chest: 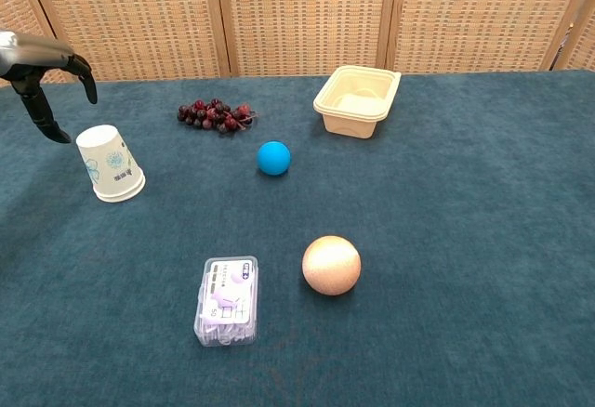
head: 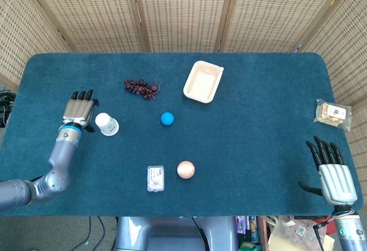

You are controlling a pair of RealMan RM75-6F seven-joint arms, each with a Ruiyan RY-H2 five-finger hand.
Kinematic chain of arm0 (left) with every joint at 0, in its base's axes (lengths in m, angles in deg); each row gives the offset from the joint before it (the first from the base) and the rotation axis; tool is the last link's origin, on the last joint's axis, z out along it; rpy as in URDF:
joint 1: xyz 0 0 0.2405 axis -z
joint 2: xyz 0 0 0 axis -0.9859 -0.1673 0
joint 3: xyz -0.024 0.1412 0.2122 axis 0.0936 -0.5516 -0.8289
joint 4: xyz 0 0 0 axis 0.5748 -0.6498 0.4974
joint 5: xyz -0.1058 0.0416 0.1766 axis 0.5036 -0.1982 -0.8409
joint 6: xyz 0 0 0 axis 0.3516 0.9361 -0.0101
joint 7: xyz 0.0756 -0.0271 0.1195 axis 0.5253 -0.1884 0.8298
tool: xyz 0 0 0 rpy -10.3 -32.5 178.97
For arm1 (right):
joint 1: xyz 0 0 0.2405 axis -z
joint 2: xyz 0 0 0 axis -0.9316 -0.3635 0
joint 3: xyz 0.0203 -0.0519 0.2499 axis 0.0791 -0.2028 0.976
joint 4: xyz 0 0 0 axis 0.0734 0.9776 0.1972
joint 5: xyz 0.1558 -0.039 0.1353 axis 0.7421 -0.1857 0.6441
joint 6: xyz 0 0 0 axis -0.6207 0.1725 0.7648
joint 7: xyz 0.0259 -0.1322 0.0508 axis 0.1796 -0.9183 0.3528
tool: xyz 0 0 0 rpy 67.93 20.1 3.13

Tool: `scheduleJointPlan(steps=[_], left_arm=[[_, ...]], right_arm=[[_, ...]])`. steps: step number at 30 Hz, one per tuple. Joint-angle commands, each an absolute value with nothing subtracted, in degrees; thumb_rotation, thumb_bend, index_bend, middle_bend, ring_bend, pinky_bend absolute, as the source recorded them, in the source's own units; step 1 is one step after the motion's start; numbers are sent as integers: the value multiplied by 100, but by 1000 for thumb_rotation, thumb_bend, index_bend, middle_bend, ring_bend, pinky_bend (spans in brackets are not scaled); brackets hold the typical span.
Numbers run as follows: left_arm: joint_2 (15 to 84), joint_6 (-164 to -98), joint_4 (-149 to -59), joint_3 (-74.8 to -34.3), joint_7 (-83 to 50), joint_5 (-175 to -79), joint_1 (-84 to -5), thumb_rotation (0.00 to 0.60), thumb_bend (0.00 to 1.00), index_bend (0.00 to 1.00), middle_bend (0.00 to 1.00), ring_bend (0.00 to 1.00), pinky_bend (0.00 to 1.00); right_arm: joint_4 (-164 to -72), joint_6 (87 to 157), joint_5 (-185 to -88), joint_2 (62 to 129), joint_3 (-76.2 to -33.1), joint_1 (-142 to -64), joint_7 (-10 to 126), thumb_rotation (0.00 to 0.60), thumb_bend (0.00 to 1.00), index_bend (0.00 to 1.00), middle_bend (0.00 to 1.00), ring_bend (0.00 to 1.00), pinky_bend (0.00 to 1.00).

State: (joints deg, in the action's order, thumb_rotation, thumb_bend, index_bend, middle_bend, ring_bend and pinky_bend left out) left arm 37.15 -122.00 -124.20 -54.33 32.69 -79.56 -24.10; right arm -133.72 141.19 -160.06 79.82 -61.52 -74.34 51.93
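My left hand hovers just left of an upside-down white paper cup, fingers apart and holding nothing; no contact with the cup shows. My right hand stays at the table's near right corner, fingers spread and empty; the chest view does not show it. A blue ball lies mid-table. An orange ball sits nearer the front, beside a small clear plastic box.
A bunch of dark grapes and a cream plastic tray lie toward the back. A packaged snack sits at the right edge. Wicker screens stand behind the blue-covered table.
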Motion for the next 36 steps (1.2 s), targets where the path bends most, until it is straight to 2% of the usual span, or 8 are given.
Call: scheduleJointPlan(steps=[1, 23, 36], left_arm=[[3752, -12222, -12387, -5465, 3304, -7906, -2351, 600, 220, 265, 0, 0, 0], [4132, -11923, -11844, -5667, 3260, -7709, -2125, 600, 223, 280, 0, 0, 0], [4214, -11962, -11780, -5749, 3190, -7718, -2077, 600, 226, 344, 0, 0, 0]], right_arm=[[-13368, 14118, -16002, 7983, -6153, -7433, 5199, 600, 87, 0, 0, 0, 0], [-13314, 14092, -15894, 7970, -6120, -7423, 5285, 600, 88, 0, 0, 0, 0], [-13323, 14138, -15919, 7968, -6125, -7405, 5284, 600, 88, 0, 0, 0, 0]])
